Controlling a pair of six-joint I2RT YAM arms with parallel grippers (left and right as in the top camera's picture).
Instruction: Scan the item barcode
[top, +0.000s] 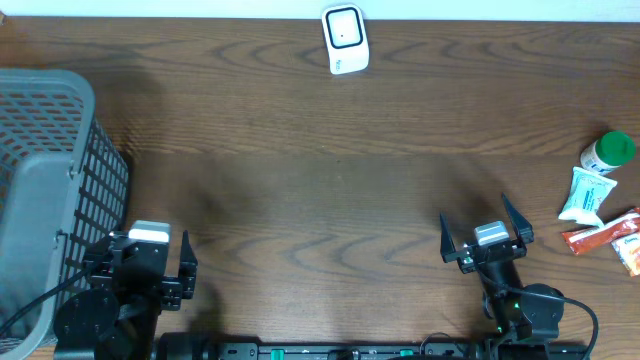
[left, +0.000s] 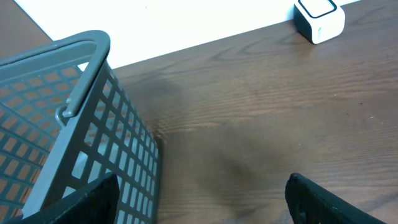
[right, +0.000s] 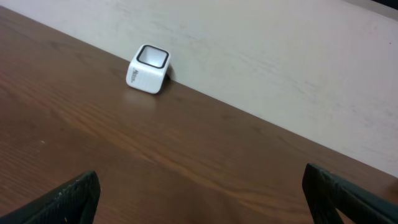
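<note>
The white scanner box (top: 346, 40) with a dark window stands at the table's far edge; it also shows in the left wrist view (left: 319, 18) and the right wrist view (right: 148, 68). The items lie at the right edge: a green-capped bottle (top: 608, 152), a white tube (top: 585, 193) and a red packet (top: 600, 238). My right gripper (top: 475, 212) is open and empty near the front edge, left of those items (right: 200, 177). My left gripper (top: 147, 262) is open and empty at the front left, beside the basket (left: 202, 186). No barcode shows.
A grey mesh basket (top: 40, 190) fills the left side, with its wall close to my left finger (left: 93, 155). An orange packet (top: 630, 252) is cut off by the right edge. Bare wood table (top: 330, 190) lies between the arms and the scanner.
</note>
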